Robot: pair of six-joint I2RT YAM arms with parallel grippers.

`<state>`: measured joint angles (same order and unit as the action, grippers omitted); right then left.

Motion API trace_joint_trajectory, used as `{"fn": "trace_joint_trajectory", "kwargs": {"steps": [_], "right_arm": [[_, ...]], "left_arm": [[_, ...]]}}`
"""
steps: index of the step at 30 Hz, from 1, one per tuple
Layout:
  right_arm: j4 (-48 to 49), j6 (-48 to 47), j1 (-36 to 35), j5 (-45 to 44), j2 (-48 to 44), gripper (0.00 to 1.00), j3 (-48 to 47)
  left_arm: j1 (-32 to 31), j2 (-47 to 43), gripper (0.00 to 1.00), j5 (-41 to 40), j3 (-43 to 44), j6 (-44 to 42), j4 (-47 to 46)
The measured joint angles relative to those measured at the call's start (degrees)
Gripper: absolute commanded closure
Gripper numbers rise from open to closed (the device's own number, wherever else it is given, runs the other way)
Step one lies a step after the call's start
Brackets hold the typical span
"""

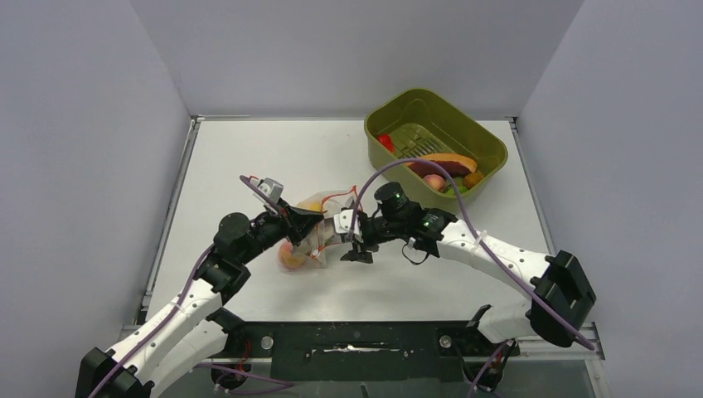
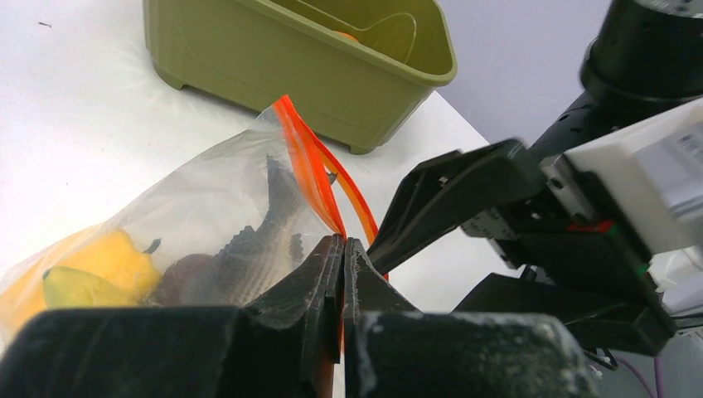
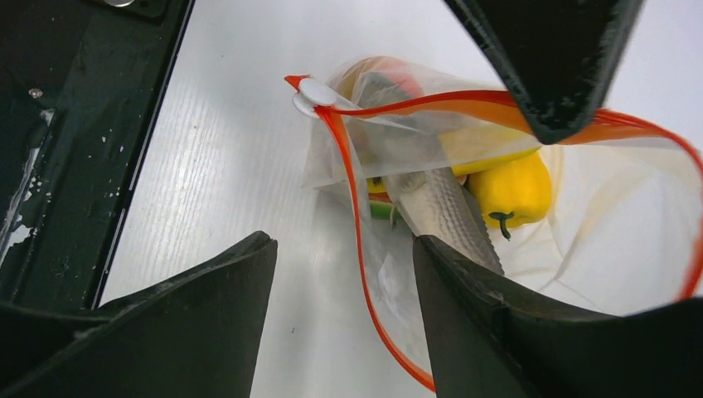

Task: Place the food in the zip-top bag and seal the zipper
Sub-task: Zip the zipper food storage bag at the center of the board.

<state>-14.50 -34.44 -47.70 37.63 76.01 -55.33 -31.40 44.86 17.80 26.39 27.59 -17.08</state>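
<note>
Two robot arms meet over a clear zip-top bag [image 1: 308,242] lying near the middle of the white worktop [image 1: 249,157], closer to the near edge than the far one. The left pincer [image 2: 342,253] has its jaws pressed together on the red-orange zipper [image 2: 308,170], pinching one side of the bag's mouth and holding it up off the surface. The right pincer [image 3: 341,245] stands with its jaws apart, straddling the other side of the zipper. One finger [image 3: 195,332] is outside the bag and the other is over the mouth, and neither appears to touch the strip. The mouth gapes wide between the two arms, and a white slider tab [image 3: 315,93] sits at one end of the strip. Inside the bag lie a yellow pepper [image 3: 514,186] and a grey ribbed piece [image 3: 452,211], with a dark purple piece [image 2: 184,278] beside them. At the far right of the worktop, close beside the bag, an olive-green tub [image 1: 496,152] holds a watermelon slice [image 1: 448,162] and a peach [image 1: 433,181].
</note>
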Motion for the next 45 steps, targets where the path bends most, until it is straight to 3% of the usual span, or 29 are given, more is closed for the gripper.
{"fn": "trace_joint_trajectory", "kwargs": {"steps": [4, 8, 10, 12, 17, 22, 29, 45], "right_arm": [[0.3, -1.8, -1.0, 0.0, 3.4, 0.47, -0.1], [0.4, -2.7, -2.0, -0.2, 5.5, 0.74, -1.6], [1.4, -2.3, -2.2, -0.3, 5.7, 0.93, -2.0], [2.7, -1.2, -2.3, -0.4, 5.7, 1.00, -2.2], [5.6, 4.9, -2.0, -2.2, 5.7, 1.00, -2.4], [8.5, 13.3, 1.0, -1.5, 5.5, 1.00, -2.4], [14.8, 25.5, 6.1, 1.6, 3.8, 1.00, -1.8], [24.0, 38.6, 6.2, 7.1, 3.8, 1.00, 0.1]], "left_arm": [[0.0, -0.1, 1.00, 0.0, 0.0, 0.0, 0.0], [0.0, -0.6, 0.99, 0.1, 0.0, 0.0, 0.0], [0.0, -1.0, 0.84, 0.1, 0.0, 0.0, 0.0], [0.0, -1.7, 0.75, 0.1, 0.0, -0.6, 0.1], [0.0, -4.3, 0.62, -0.6, 1.6, -8.0, 5.9], [0.0, -9.6, 0.61, 1.1, 2.8, -21.0, 13.0], [0.0, -19.0, 0.60, 10.6, 0.4, -36.7, 17.0], [0.0, -19.6, 0.60, 12.4, -4.8, -40.3, 14.6]]}}
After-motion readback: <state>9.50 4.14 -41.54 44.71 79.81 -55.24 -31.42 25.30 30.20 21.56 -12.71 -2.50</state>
